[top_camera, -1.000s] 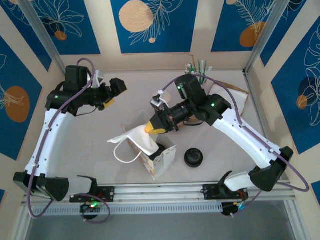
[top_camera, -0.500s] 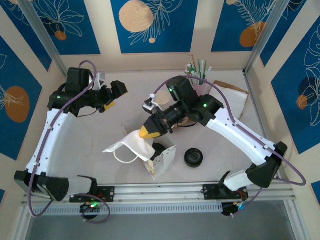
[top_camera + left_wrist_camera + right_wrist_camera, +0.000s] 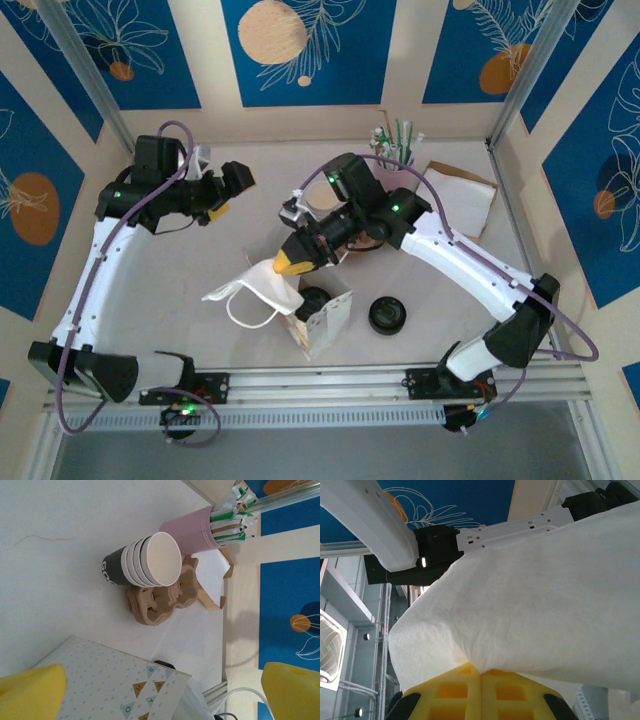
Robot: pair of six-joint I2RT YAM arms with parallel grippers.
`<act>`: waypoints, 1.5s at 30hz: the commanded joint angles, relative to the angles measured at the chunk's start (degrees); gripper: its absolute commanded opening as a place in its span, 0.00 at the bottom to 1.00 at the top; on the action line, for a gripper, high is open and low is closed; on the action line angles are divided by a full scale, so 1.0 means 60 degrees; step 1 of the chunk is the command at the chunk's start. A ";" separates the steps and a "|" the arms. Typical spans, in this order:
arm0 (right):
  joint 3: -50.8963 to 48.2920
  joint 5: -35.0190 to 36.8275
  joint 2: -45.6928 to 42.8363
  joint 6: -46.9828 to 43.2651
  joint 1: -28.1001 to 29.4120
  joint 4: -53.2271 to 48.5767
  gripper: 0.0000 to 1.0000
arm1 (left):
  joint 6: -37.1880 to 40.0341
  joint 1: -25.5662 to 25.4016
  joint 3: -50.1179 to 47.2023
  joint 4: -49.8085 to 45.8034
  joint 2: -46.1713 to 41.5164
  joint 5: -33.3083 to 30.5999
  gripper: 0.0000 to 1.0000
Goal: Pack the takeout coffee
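right gripper [image 3: 288,264]: fingers pinched on white bag [image 3: 262,292], centre | left gripper [image 3: 235,180]: fingers apart, far left | takeout coffee [image 3: 388,315]: centre, inside the bag | risk: limp bag sags shut or slips

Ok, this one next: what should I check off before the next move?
1. Right gripper jaws shut on the white bag: ok.
2. Left gripper jaws open, holding nothing: ok.
3. Takeout coffee upright in the bag, lid on: ok.
4. Coffee packed: ok, it stands in the bag.
5. Bag mouth open above the cup: ok.
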 commanded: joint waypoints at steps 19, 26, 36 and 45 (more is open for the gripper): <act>-0.1262 0.0569 -0.1077 -0.0624 -0.1299 -0.1190 0.00 | 0.0225 0.0108 0.0204 0.0059 0.0318 0.0054 1.00; -0.1034 0.0945 -0.0987 -0.0914 -0.1338 -0.1727 0.28 | 0.0226 0.0107 0.0174 0.0073 0.0350 0.0041 1.00; -0.0182 0.1820 -0.1159 -0.1294 -0.1394 -0.2409 0.47 | 0.0223 0.0104 0.0160 0.0095 0.0368 0.0020 1.00; 0.2524 0.4227 -0.0117 -0.2824 -0.0080 -0.4596 0.50 | 0.0218 0.0109 0.0094 0.0106 0.0377 -0.0063 1.00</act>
